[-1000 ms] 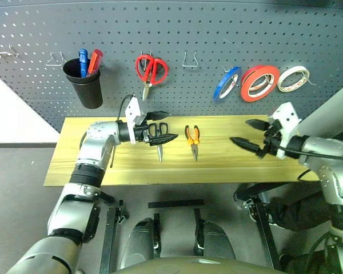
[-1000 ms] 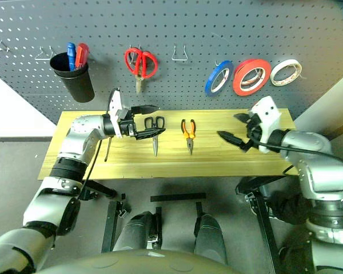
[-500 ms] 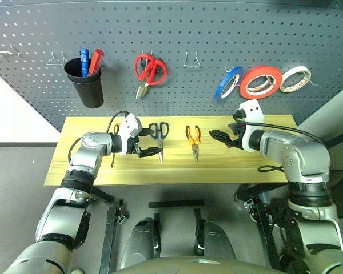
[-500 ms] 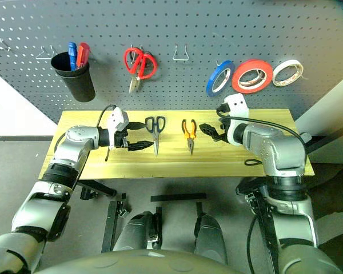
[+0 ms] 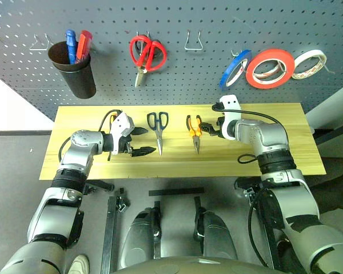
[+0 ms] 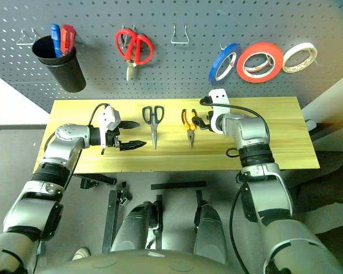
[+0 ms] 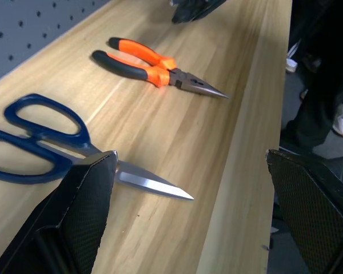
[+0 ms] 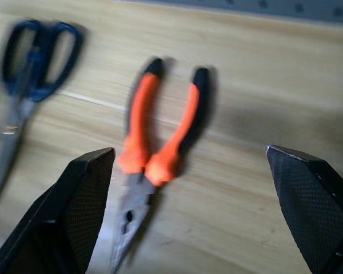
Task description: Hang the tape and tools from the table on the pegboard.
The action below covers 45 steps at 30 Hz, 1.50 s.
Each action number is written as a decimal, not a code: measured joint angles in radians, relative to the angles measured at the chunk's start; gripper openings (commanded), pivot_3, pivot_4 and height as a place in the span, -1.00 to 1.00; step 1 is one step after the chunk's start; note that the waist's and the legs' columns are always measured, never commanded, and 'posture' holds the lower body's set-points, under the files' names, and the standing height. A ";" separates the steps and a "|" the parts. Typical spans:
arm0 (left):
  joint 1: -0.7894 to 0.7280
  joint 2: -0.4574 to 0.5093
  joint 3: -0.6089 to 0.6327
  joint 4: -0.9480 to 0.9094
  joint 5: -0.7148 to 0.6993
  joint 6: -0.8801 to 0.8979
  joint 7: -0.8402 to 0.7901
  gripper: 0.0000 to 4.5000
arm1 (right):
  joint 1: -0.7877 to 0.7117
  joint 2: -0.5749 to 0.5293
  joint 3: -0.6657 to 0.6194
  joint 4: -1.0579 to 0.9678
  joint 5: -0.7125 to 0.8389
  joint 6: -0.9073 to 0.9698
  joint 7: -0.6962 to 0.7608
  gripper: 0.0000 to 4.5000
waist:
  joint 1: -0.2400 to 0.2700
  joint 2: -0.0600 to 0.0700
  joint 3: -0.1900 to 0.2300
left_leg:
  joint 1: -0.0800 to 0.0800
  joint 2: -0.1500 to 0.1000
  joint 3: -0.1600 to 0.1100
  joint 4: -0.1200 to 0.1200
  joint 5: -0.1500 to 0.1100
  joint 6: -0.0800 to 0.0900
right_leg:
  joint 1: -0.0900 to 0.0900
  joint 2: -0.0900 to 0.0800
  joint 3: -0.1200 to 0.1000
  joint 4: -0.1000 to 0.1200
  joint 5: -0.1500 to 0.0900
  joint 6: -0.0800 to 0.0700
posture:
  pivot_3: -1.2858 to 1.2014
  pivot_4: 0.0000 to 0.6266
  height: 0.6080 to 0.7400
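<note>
Fingers apart on both my grippers: right gripper (image 5: 212, 129) beside the pliers (image 5: 194, 130), left gripper (image 5: 138, 141) beside the scissors (image 5: 158, 127), both tools flat on the counter (image 5: 274, 154). Best to straddle pliers' handles, close squarely, lift toward pegboard (image 5: 206, 74).

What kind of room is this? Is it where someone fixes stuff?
Probably a workshop or tool bench. A dark pegboard holds red-handled scissors and rolls of tape on hooks, and pliers and dark-handled scissors lie on a wooden table.
</note>
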 measured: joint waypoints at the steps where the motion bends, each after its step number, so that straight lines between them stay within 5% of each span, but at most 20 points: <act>1: 0.005 0.000 0.000 -0.012 -0.002 0.001 0.000 0.95 | -0.015 0.007 -0.004 0.031 -0.003 -0.014 -0.002 0.97 | -0.001 0.001 0.006 | 0.000 0.000 0.001 0.000 0.000 0.000 | 0.000 0.000 0.000 0.000 0.000 0.000 | 0.18 0.31 0.56; 31: 0.105 0.021 0.021 -0.122 -0.011 0.023 0.042 0.95 | -0.187 0.142 0.074 0.427 -0.212 -0.241 0.025 0.97 | 0.000 0.003 0.028 | 0.000 0.000 0.003 -0.003 0.001 -0.002 | -0.001 0.000 0.000 0.000 -0.001 0.001 | 0.20 0.19 0.56; 34: 0.103 0.020 0.021 -0.116 -0.010 0.015 0.043 0.95 | -0.201 0.154 0.078 0.445 -0.230 -0.235 0.023 0.71 | 0.000 0.003 0.028 | 0.000 0.000 0.003 -0.003 0.001 -0.002 | -0.001 0.000 0.000 0.000 -0.001 0.001 | 0.20 0.17 0.56; 39: 0.102 0.012 0.020 -0.101 -0.009 0.003 0.048 0.95 | -0.218 0.162 0.093 0.468 -0.260 -0.229 0.025 -0.05 | 0.000 0.003 0.028 | 0.000 0.000 0.003 -0.003 0.001 -0.002 | -0.001 0.000 0.000 0.000 -0.001 0.001 | 0.19 0.13 0.56; 45: 0.098 0.001 0.020 -0.091 -0.009 -0.007 0.048 0.95 | -0.226 0.156 0.106 0.474 -0.280 -0.222 0.050 -0.09 | 0.000 0.003 0.028 | 0.000 0.000 0.003 -0.003 0.001 -0.002 | -0.001 0.000 0.000 0.000 -0.001 0.001 | 0.19 0.00 0.56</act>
